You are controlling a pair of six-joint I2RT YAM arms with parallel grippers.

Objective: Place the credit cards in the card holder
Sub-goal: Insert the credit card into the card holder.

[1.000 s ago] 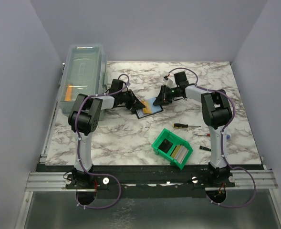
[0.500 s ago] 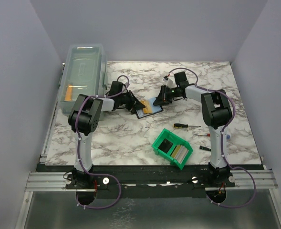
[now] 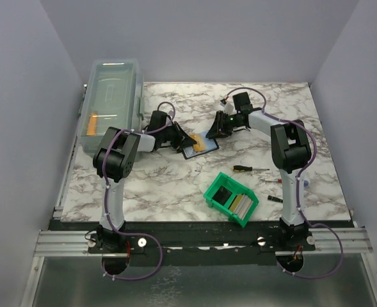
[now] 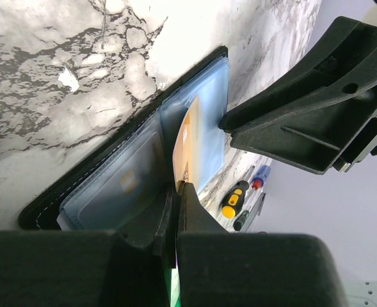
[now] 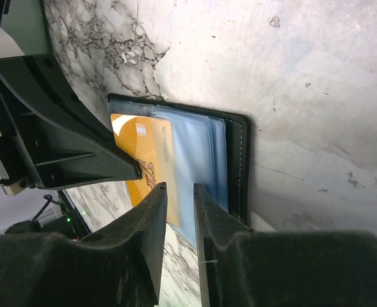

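The table [image 3: 175,185] was white marble veined grey. The holder [image 5: 201,160] was black outside, blue-grey inside, and the card [image 5: 137,147] in it orange-yellow. The bin [image 3: 238,219] was green. One screwdriver [image 4: 232,203] had a yellow-and-black handle. My fingers [image 5: 143,256] were black.

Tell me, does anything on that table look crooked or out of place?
Yes: the orange card sits only partway in the open card holder, sticking out of its blue-grey sleeve. Loose screwdrivers also lie beside the green bin, which is itself turned at an angle.
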